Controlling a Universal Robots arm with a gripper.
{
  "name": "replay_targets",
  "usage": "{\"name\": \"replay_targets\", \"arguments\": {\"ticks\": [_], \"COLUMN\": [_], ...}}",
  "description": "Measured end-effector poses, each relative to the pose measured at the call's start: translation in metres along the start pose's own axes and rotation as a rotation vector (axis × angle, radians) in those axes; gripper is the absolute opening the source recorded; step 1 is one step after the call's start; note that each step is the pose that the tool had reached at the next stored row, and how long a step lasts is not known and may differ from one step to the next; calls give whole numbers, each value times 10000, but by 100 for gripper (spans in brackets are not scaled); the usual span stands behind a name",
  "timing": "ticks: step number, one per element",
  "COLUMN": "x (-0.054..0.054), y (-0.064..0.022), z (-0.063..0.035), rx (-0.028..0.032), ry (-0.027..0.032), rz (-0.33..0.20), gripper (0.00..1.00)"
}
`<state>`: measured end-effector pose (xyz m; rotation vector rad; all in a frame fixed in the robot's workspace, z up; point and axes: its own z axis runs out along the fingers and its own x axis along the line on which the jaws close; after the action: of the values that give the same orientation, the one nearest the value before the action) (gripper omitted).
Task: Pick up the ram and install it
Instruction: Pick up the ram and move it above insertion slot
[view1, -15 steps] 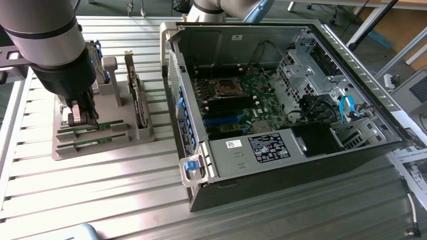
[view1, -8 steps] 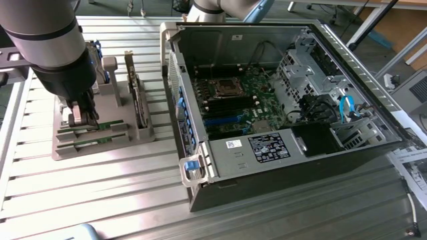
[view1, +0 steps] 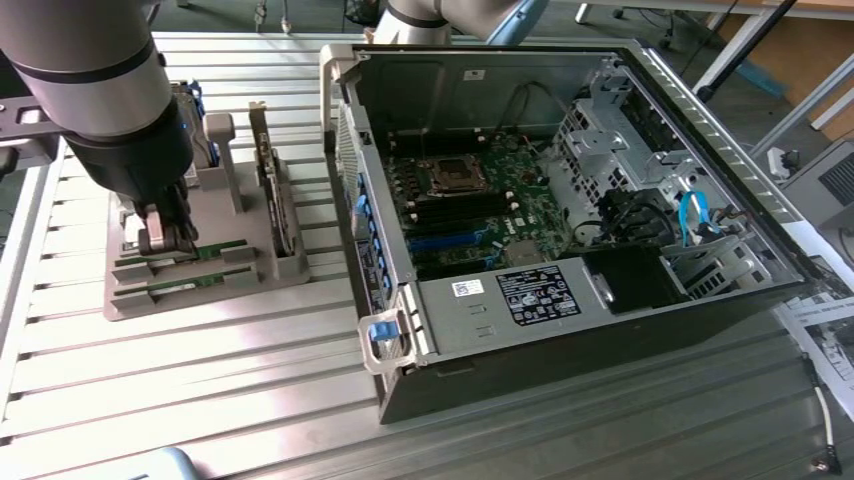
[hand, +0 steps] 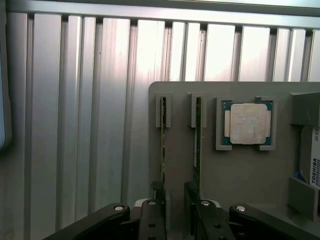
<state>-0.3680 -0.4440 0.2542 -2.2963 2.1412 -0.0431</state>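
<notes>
The pincer (view1: 163, 240) hangs low at the exterior view's left, over a grey holder (view1: 200, 300) on the slatted tabletop (view1: 200, 400). Its fingers (hand: 159, 200) stand spread. Two ram sticks (hand: 162, 145) stand on edge in the holder's slots, their near ends by the fingertips. I cannot tell which stick lies between them. A processor chip (hand: 247, 123) sits beside the sticks. The open computer case (view1: 534, 330) lies well to the right.

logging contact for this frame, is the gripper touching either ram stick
Cannot tell. In the wrist view the open gripper overlaps the ends of the ram sticks, hiding any contact or gap; the exterior view doesn't settle it either.
</notes>
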Motion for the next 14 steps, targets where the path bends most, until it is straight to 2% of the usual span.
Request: {"name": "replay_targets", "arguments": {"ticks": [14], "x": [0], "y": [0], "z": [25], "rx": [3], "ry": [-3], "rz": [-126], "gripper": [30]}}
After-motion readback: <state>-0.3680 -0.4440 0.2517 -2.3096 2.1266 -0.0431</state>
